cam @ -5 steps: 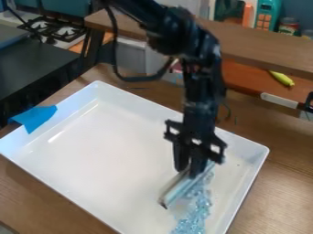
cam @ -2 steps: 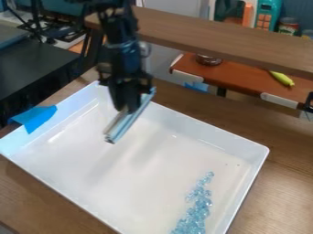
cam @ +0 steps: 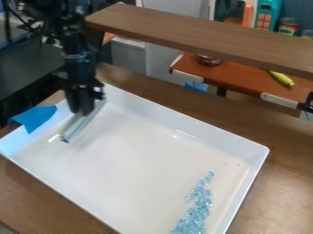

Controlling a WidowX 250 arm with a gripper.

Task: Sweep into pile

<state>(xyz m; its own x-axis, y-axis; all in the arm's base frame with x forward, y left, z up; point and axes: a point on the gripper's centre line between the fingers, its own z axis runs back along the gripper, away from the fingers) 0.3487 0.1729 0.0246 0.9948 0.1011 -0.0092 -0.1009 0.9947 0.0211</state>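
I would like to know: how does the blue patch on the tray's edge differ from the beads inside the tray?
The blue patch is one flat, opaque piece, while the beads are many small, glassy bits. The patch is a deeper blue; the beads are paler. The patch hangs over the left rim of the tray, but the beads lie on its floor at the lower right. Both are bluish.

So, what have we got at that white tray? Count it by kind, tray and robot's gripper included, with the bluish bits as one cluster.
Tray: 1
Gripper: 1
Sweeping tool, held in the gripper: 1
Blue tape-like piece, over the rim: 1
Cluster of bluish bits: 1
Total: 5, leaving out tiny specks
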